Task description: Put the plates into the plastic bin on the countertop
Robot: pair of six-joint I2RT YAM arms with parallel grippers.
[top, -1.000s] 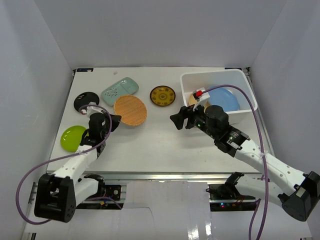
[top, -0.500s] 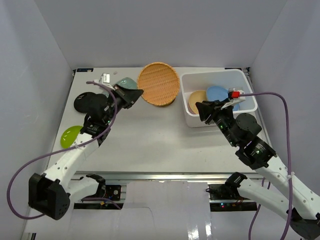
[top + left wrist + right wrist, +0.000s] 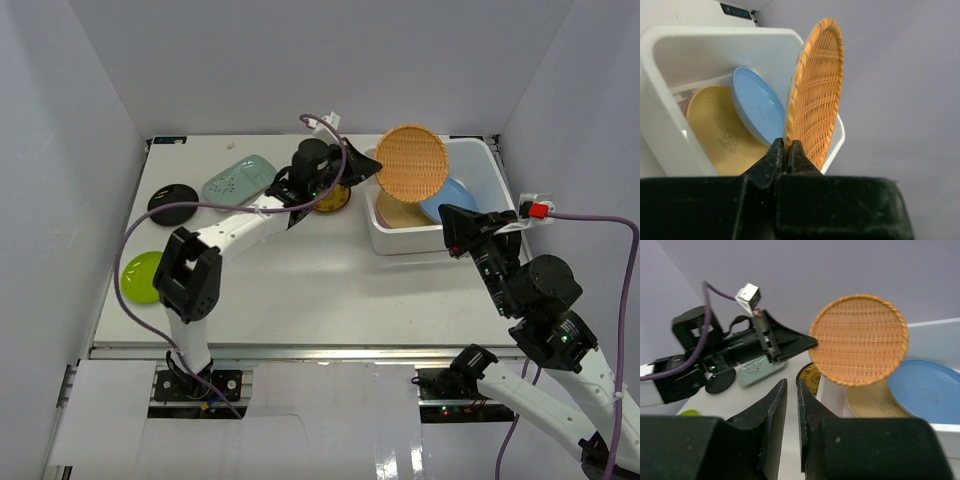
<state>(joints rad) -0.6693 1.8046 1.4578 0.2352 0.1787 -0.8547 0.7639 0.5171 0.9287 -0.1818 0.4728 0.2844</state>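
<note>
My left gripper (image 3: 362, 168) (image 3: 788, 145) is shut on the rim of the woven orange plate (image 3: 412, 163) (image 3: 817, 95), holding it upright on edge above the white plastic bin (image 3: 482, 160) (image 3: 660, 100). Inside the bin, a blue plate (image 3: 452, 200) (image 3: 755, 107) leans over a tan plate (image 3: 398, 212) (image 3: 715, 130). My right gripper (image 3: 450, 222) (image 3: 792, 385) hovers by the bin's near wall, its jaws a narrow gap apart with nothing between them. On the countertop (image 3: 300, 280) lie the yellow patterned plate (image 3: 330, 202), half hidden by the left arm, and the mint (image 3: 238, 180), black (image 3: 172, 200) and lime green (image 3: 140, 275) plates.
The left arm stretches across the back of the countertop from left to right. White walls close in the left, back and right sides. The right arm's purple cable (image 3: 600, 215) loops beside the bin's right end.
The left arm has swung right, carrying the woven plate from the back middle to above the bin. My right gripper has moved up and to the right and its jaws have narrowed.
</note>
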